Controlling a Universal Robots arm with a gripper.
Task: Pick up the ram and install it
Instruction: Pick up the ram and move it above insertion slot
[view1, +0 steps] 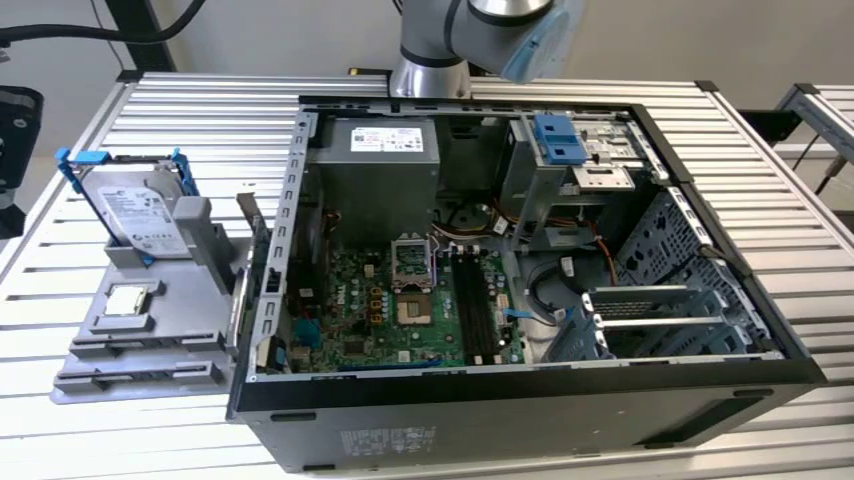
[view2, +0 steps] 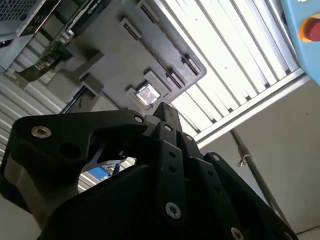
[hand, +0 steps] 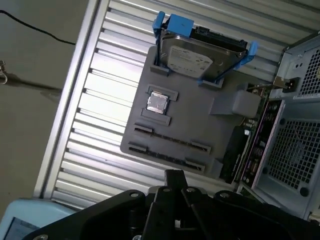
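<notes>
In both wrist views my black gripper (hand: 175, 174) (view2: 164, 107) hangs high above the grey parts tray (hand: 200, 125), its fingers closed together with nothing seen between them. The ram is in view. Two long holders (hand: 167, 140) on the tray each hold a ram stick. In the exterior view the open computer case (view1: 534, 385) lies on its side. Its green motherboard (view1: 400, 320) carries the dark memory slots (view1: 470, 295) near the middle. The arm (view1: 467, 40) rises behind the case.
On the tray (view1: 160, 320) stand a hard drive in a blue bracket (hand: 200, 57) (view1: 140, 210) and a small square processor (hand: 157, 102) (view1: 127, 300). The slatted metal table (view1: 80, 130) ends close beside the tray. A light blue device with a red button (view2: 305, 30) is nearby.
</notes>
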